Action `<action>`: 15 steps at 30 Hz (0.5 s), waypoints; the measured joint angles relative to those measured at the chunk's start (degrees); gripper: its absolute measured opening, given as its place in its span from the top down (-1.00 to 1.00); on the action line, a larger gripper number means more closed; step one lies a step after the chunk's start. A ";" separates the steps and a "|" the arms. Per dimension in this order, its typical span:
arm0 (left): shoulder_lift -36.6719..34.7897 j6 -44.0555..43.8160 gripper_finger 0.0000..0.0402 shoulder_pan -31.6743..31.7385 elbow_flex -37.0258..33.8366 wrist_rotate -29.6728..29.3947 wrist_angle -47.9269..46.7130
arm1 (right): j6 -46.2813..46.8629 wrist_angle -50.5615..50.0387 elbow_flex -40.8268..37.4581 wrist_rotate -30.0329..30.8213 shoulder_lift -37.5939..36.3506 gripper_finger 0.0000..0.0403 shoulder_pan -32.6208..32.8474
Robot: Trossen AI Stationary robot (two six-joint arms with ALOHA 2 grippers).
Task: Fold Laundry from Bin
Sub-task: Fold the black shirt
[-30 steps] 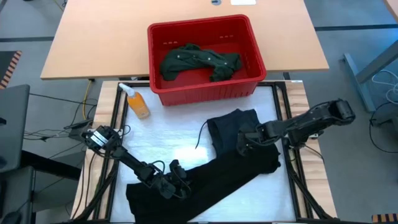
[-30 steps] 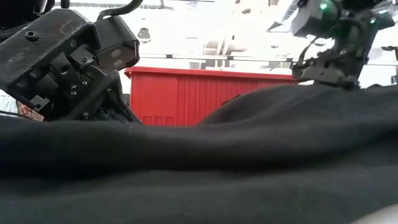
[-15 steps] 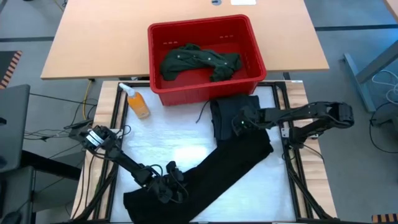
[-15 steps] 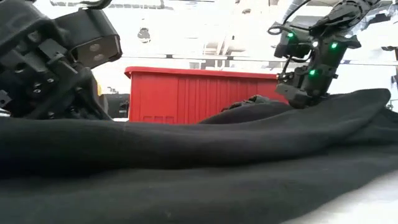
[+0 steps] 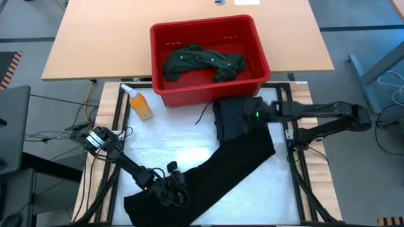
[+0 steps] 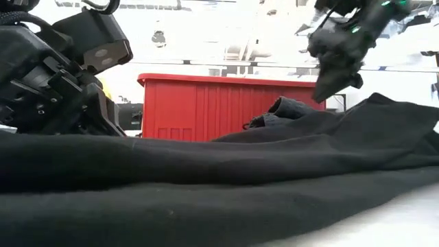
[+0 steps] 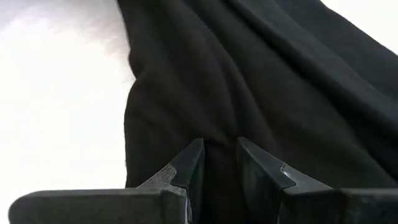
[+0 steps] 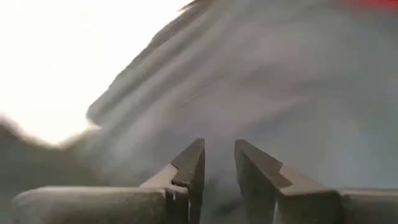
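Here the left gripper (image 5: 172, 189) rests on the black garment (image 5: 233, 161) at the bench's near-left corner, jaws part open. The right gripper (image 5: 247, 117) is raised above the cloth near the bin (image 5: 262, 53), which holds a green shirt (image 5: 202, 62).

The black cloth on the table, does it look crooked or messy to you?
Yes. The black garment lies stretched diagonally across the table, its far end flat beside a folded dark cloth. A green shirt sits crumpled inside the bin. Nothing looks spilled or damaged.
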 joint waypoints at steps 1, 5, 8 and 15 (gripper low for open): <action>0.00 0.14 0.58 0.00 -0.01 -0.62 -0.15 | 1.09 1.33 -0.94 -1.02 0.15 0.42 4.07; 0.00 1.28 0.58 0.15 -0.02 -1.33 -0.52 | 8.05 -0.93 -0.03 10.59 1.22 0.42 16.39; 0.00 1.76 0.58 0.22 -0.05 -0.70 0.01 | 11.11 -7.52 3.38 22.76 1.07 0.42 18.62; -0.39 -1.98 0.58 -0.72 -0.26 -0.12 0.86 | 5.46 -0.92 2.30 3.52 3.69 0.42 24.22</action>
